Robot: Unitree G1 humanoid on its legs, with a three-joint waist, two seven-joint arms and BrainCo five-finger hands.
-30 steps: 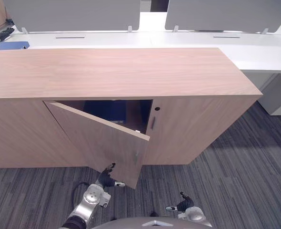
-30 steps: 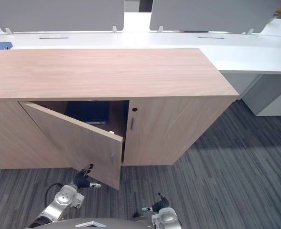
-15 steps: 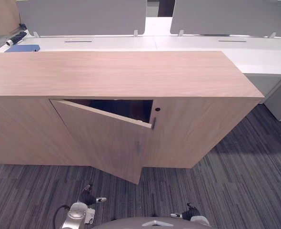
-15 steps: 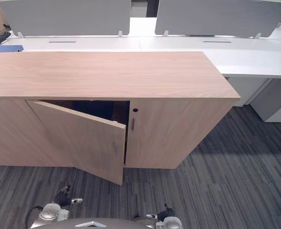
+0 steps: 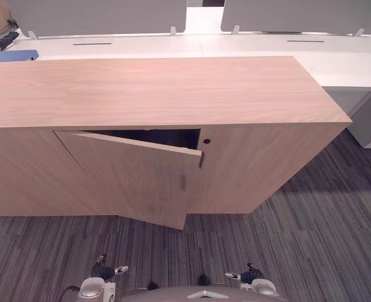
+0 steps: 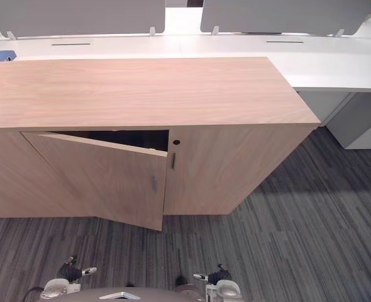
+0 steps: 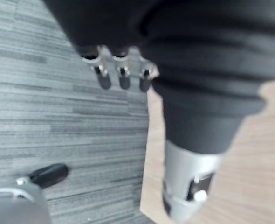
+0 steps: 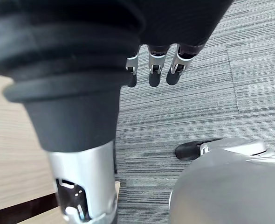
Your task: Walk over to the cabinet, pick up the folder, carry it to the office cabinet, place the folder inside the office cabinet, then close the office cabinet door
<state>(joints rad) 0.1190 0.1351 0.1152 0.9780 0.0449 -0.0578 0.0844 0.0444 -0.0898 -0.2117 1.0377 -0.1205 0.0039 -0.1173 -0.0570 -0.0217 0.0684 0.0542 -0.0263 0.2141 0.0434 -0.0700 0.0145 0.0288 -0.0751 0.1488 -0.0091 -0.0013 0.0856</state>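
Observation:
The wooden office cabinet (image 5: pixel 160 88) stands in front of me. Its left door (image 5: pixel 135 179) hangs ajar at a small angle, with a narrow dark gap (image 5: pixel 154 134) above its top edge. The folder is hidden inside. My left hand (image 5: pixel 102 274) hangs low over the carpet, short of the door and touching nothing. In the left wrist view its fingers (image 7: pixel 123 77) are straight and empty. My right hand (image 5: pixel 248 275) hangs low on the other side. The right wrist view shows its fingers (image 8: pixel 152 70) also straight, holding nothing.
The cabinet's right door (image 5: pixel 261 163) is closed. Behind the cabinet run white desks (image 5: pixel 267 47) with grey partition screens (image 5: pixel 97 16). A blue item (image 5: pixel 12 55) lies on the far left desk. A white pedestal (image 5: pixel 369 119) stands at the right. Striped grey carpet (image 5: pixel 311 239) surrounds me.
The door has swung from well open to nearly shut. My left hand, which was by the door's lower corner, has dropped back away from it.

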